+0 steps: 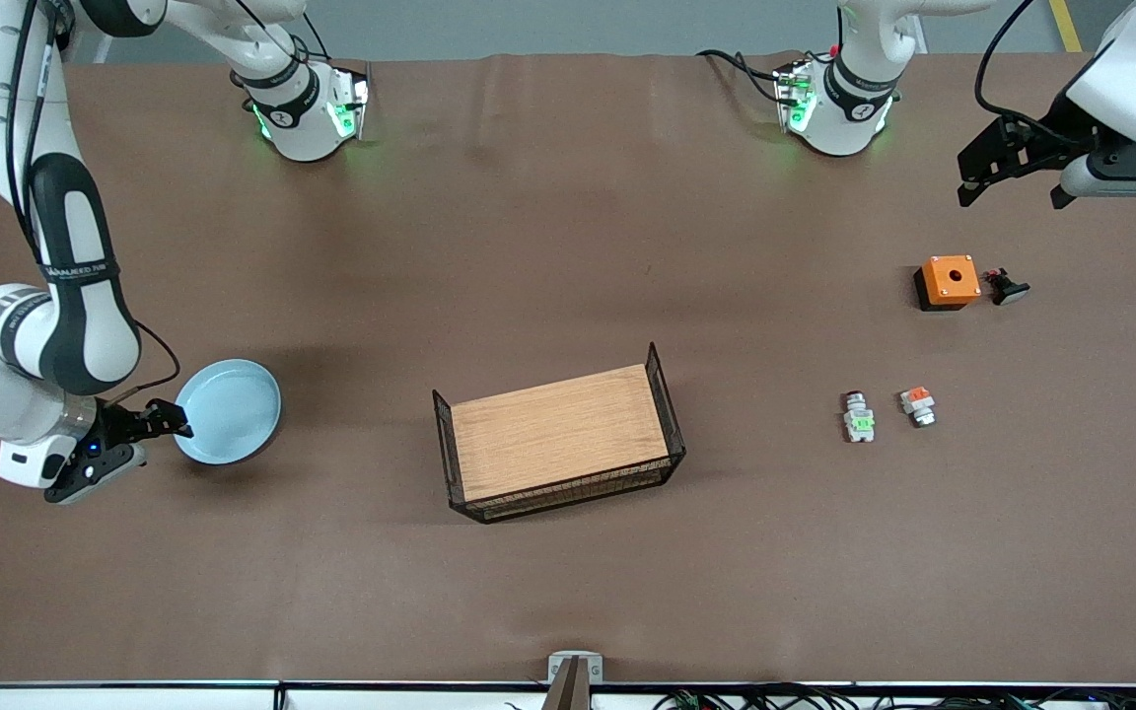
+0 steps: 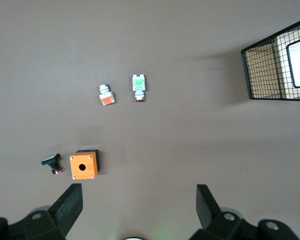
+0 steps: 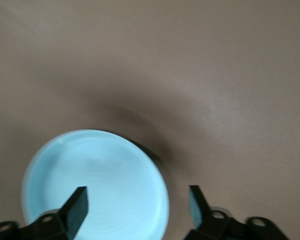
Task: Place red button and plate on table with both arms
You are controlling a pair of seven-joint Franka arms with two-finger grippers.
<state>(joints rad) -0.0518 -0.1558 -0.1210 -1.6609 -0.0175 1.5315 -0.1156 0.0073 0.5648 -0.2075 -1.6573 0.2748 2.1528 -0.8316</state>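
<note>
Pale blue plate [image 1: 229, 410], green-topped grey-white red button [image 1: 859, 416], orange box [image 1: 949, 281], plain brown table [image 1: 568, 217].

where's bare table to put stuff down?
Bare brown table runs between the round pale blue plate and the wood-floored wire tray, and from the tray to the front camera's edge. Crowded toward the left arm's end: green-topped switch piece, orange-topped piece, orange box.
</note>
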